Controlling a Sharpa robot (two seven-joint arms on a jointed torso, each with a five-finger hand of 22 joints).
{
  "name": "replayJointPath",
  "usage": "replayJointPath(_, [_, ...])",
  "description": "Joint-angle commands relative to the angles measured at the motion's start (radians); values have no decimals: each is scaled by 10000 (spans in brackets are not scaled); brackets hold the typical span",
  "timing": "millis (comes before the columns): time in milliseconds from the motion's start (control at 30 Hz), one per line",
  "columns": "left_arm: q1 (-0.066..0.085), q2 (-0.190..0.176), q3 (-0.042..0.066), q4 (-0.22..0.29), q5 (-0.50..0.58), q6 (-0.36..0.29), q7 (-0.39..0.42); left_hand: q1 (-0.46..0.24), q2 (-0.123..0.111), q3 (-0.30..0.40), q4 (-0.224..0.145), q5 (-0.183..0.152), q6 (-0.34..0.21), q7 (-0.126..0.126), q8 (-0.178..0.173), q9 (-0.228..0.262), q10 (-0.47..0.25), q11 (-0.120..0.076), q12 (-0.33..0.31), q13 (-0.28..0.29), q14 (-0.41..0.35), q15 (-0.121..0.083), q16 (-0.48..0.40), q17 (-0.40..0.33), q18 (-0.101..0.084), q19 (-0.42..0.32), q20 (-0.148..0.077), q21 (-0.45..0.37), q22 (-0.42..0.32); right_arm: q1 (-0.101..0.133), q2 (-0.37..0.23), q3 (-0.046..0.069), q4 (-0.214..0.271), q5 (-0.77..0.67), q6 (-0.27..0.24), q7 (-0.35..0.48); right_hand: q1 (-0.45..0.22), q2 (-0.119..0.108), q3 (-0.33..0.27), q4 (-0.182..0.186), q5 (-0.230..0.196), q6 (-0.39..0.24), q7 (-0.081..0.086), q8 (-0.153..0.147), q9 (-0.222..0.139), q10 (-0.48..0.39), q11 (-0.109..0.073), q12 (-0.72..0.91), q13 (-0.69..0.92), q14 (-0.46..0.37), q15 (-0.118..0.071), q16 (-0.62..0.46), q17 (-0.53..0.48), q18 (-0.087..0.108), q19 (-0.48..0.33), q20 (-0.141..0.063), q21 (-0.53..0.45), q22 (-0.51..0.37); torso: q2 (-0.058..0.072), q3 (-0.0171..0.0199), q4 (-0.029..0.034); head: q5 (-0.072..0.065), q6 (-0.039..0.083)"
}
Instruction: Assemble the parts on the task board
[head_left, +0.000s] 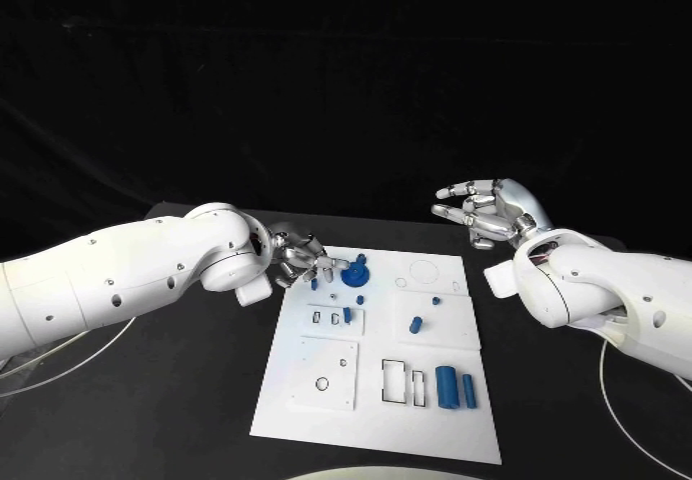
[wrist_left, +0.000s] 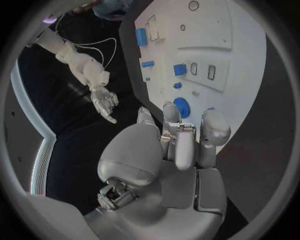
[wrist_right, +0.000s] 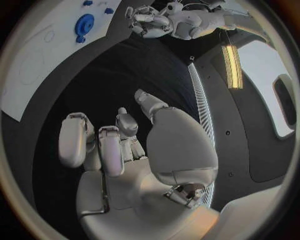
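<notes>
Left robot hand (head_left: 299, 252) first: hovered over the far left corner of the task board (head_left: 433, 440), fingers loosely parted, nothing seen in them, tips just beside the round blue part (head_left: 358, 271). Looked, by judgement, to be reaching for that part or about to seat it. Called for a slow approach from the left, with fingers closed evenly round the rim rather than on the raised stem, so as not to tip it. Best kept clear of the small blue pegs (head_left: 346, 314) lying just nearer.

Right robot hand (head_left: 488, 212): hung off the board's far right corner, above the dark surface (head_left: 173, 400), fingers half curled and apart, empty. Best left there, out of the way.

Further out: one short peg (head_left: 415, 324) mid-board, two blue cylinders (head_left: 457, 387) near right, apparently not yet placed.
</notes>
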Motion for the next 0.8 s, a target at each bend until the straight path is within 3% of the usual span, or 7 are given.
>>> replayJointPath(33, [138, 315, -80, -89, -1079, 1281, -852, 90, 44, -234, -13, 62, -52, 16, -80, 19, 132, 17, 125, 251, 719, -51, 83, 1258, -232, 269, -2, 267, 538, 21, -14, -3, -55, 190, 90, -76, 76, 42, 58, 38, 116, -40, 20, 37, -4, -90, -1, -57, -43, 442, -27, -78, 199, 96, -121, 23, -111, 732, -47, 34, 28, -58, -12])
replayJointPath(167, [253, 610, -161, -210, -1386, 1426, -954, 92, 62, -239, -10, 59, -66, 25, -105, 23, 168, 25, 173, 360, 728, -46, 100, 1296, -247, 310, 0, 316, 625, 31, -26, -3, -107, 80, 35, -237, 70, 44, 59, 46, 121, -46, 22, 39, -5, -119, 1, -84, -76, 430, -26, -95, 158, 113, -163, 23, -182, 690, -46, 55, 19, -92, -55])
replayJointPath(267, [373, 824, -249, -378, -1377, 1290, -1012, -218, 155, -301, 12, 22, 48, 9, -96, 82, 171, 22, 179, 384, 699, -41, 72, 1196, -238, 277, 12, 347, 621, 41, -21, -7, -143, -30, 7, -362, 107, 48, 124, 64, 395, -111, 37, 77, -14, -189, 12, -123, -141, 405, -17, -123, 114, 126, -203, 29, -266, 650, -34, 62, 26, -139, -64])
replayJointPath(367, [461, 1015, -334, -500, -1405, 1274, -1067, -588, 155, -321, 11, -2, 193, -34, -49, 168, 201, -13, 206, 455, 685, -65, 62, 1161, -236, 252, 6, 378, 650, 49, -12, -13, -150, -154, 12, -475, 107, 27, 130, 68, 442, -128, 41, 87, -17, -228, 17, -150, -178, 385, -13, -148, 57, 144, -252, 32, -352, 601, -38, 50, 25, -147, -81])
replayJointPath(500, [526, 1275, -401, -647, -1514, 1495, -1140, -600, 146, -320, 8, -3, 198, -37, -46, 174, 229, -15, 239, 521, 687, -66, 66, 1170, -234, 246, 5, 376, 641, 55, 8, -21, -161, -247, 39, -589, 97, 1, 131, 79, 489, -153, 47, 98, -20, -267, 24, -175, -214, 377, -7, -156, 43, 152, -274, 36, -394, 580, -32, 27, 56, -160, -135])
replayJointPath(667, [589, 1482, -470, -852, -1578, 2010, -1222, -479, 148, -266, -22, 38, 141, -29, -73, 215, 36, -9, 52, 221, 632, -63, -5, 986, -181, 71, 4, 265, 371, 57, 49, -31, -158, -301, 65, -685, 81, -39, 134, 100, 549, -212, 58, 110, -27, -353, 35, -233, -296, 343, 2, -196, -46, 177, -344, 44, -519, 512, -11, 27, 3, -121, -144])
replayJointPath(800, [635, 1595, -517, -1001, -1598, 2389, -1273, -363, 181, -238, -28, 60, 108, -23, -94, 247, -8, -3, 15, 197, 617, -59, -24, 949, -174, 28, 8, 246, 336, 57, 67, -40, -141, -332, 85, -750, 78, -51, 137, 109, 565, -246, 64, 114, -31, -394, 42, -260, -334, 328, 8, -213, -83, 185, -366, 48, -558, 491, -11, 14, 28, -131, -161])
